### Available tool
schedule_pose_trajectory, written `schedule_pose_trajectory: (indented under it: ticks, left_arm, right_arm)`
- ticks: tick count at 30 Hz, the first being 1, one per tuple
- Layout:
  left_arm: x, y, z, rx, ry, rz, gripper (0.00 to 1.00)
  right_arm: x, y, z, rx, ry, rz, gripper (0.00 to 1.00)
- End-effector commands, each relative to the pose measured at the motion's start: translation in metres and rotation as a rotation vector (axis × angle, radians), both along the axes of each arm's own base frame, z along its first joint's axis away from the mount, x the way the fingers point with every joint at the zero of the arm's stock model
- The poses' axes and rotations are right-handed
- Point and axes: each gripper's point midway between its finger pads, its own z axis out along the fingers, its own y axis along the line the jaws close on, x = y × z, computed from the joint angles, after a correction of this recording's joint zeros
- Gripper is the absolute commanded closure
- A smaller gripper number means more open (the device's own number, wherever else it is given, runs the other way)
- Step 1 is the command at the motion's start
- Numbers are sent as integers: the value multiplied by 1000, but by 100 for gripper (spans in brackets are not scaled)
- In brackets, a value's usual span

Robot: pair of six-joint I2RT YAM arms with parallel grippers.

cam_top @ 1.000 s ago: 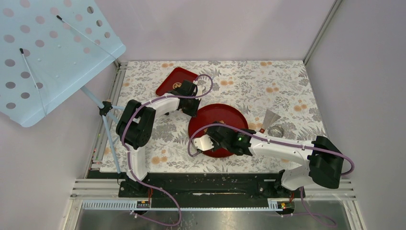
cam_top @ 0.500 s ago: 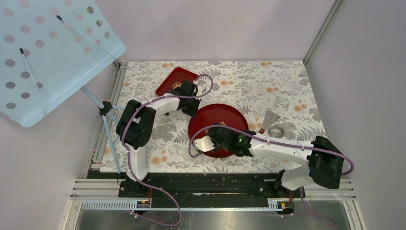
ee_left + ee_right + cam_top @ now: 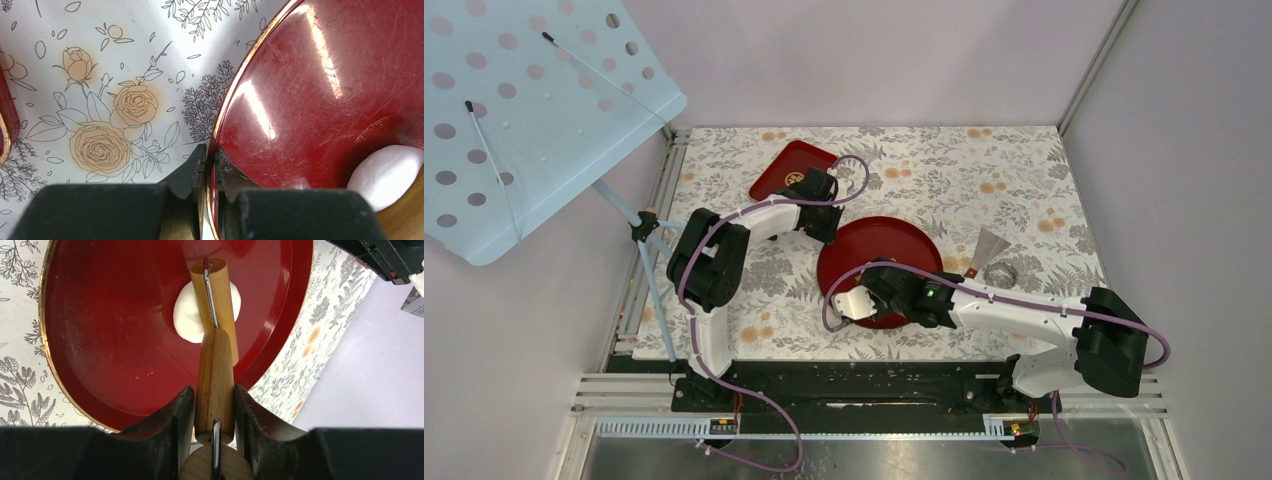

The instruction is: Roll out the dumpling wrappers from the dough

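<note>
Dumpling wrapper (image 3: 186,320) on red tray (image 3: 100,340); floral tablecloth (image 3: 984,170), lilac walls (image 3: 874,60).

— Is there any writing, a number or a brand to read here?
— None that I can make out. The small rectangular red lacquer tray (image 3: 786,163) carries a gold mark, too small to tell whether it is lettering.
— And the round glossy red plate with a gold rim (image 3: 320,100)?
— Only a faint gold curve on its floor, no legible characters.
</note>
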Motion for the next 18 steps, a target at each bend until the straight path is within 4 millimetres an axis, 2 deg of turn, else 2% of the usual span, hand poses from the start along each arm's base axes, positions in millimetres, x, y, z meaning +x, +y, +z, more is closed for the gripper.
schedule_pose_trajectory:
  ticks: [1, 18]
  left_arm:
    - [2, 8, -13, 73, -6, 28, 100]
    - [1, 8, -14, 79, -7, 27, 100]
  right_arm:
    - [-55, -65, -55, -271, 264, -1, 100]
    - [-62, -74, -50, -287, 292, 3, 100]
